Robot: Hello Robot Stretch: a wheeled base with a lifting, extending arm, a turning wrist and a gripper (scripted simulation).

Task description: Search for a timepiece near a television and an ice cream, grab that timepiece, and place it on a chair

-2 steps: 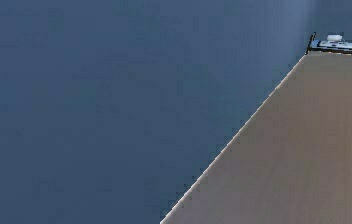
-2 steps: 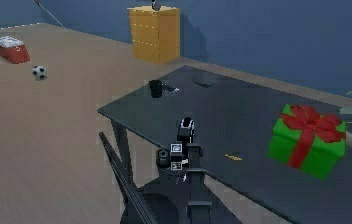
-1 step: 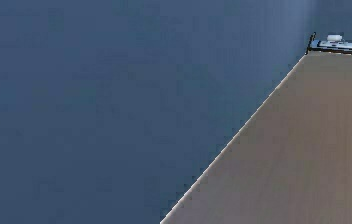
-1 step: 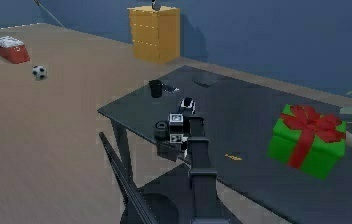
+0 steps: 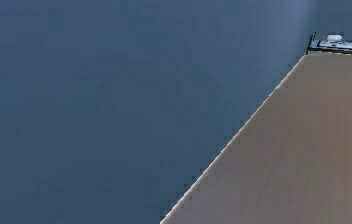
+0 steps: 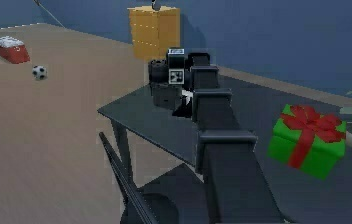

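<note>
Timepiece position is something we cannot tell from these views. The gripper [image 6: 160, 88] sits at the far end of the arm [image 6: 224, 150], seen against the far part of a dark counter [image 6: 134, 120]. Its dark body blends with what lies behind it, so we cannot tell whether it holds anything. By the counter's near corner, at the arm side view's lower left, we see the slanted dark frame of what looks like a chair [image 6: 132, 200]. Right of the arm sits a green gift [image 6: 306, 140] with a red bow. Beyond the counter an orange box [image 6: 149, 32] stands by the blue wall [image 6: 264, 30], with a small dark object on top. Farther left on the tan floor [image 6: 44, 120] lie a black-and-white ball [image 6: 39, 72] and, near it, a red and white case [image 6: 9, 47]. In the forward view the wall meets the floor along a slanting line, and at the top right corner a dark stand [image 5: 314, 46] carries small pale things.
</note>
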